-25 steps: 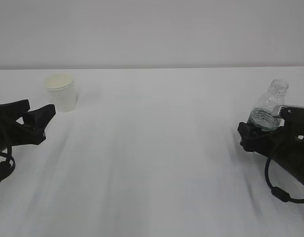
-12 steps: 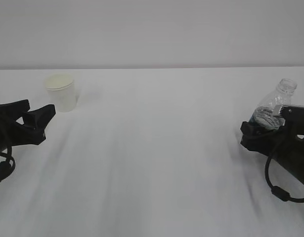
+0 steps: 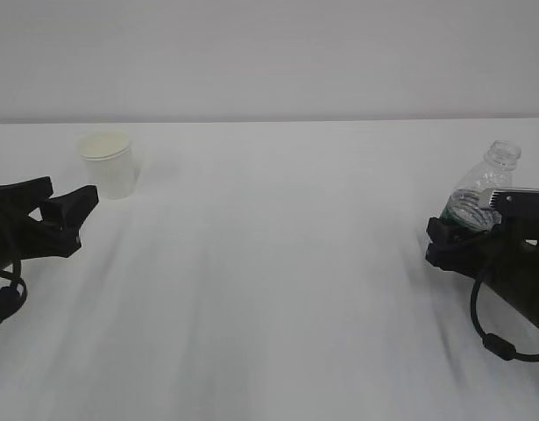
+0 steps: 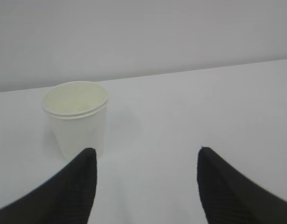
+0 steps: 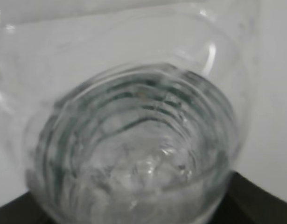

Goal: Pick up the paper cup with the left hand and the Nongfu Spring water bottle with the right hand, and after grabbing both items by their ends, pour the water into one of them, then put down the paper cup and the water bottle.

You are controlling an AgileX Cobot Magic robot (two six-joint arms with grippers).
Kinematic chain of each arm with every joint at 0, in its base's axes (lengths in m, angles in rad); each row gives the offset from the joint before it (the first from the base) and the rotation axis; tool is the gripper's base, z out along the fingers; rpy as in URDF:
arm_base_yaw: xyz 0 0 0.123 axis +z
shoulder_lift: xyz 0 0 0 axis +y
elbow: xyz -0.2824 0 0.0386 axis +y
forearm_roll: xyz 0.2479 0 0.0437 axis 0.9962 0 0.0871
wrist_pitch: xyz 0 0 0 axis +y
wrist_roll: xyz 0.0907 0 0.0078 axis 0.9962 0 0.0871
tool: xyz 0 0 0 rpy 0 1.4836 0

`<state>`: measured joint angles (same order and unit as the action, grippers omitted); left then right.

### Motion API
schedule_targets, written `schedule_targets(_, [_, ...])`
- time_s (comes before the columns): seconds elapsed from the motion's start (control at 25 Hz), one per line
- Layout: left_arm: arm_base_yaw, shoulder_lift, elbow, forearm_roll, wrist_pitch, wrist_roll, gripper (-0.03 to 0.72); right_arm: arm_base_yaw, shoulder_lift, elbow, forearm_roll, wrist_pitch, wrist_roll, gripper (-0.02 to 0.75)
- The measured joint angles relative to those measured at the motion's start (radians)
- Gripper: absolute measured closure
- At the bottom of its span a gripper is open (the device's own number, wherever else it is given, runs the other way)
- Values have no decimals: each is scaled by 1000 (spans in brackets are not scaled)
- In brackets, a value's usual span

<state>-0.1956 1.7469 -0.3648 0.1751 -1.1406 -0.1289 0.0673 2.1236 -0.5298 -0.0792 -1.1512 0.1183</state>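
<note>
A white table (image 3: 278, 263) is seen, bounded at the back by a pale wall. A paper cup (image 3: 108, 163) is set upright on it at the far left. Near the right edge a clear water bottle (image 3: 476, 200) is tilted; whether its base touches the table cannot be told.

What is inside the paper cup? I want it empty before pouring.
The paper cup shows a pale, bare upper inner wall; its bottom is hidden behind the near rim.
</note>
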Motion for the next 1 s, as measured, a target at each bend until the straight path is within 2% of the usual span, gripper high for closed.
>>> schedule_targets(0.72, [0,0,0,0,0,0,211,0,0,0,0,6,-58,307])
schedule_targets(1.0, [0,0,0,0,0,0,216,0,-79,21,-19,30,-137,309])
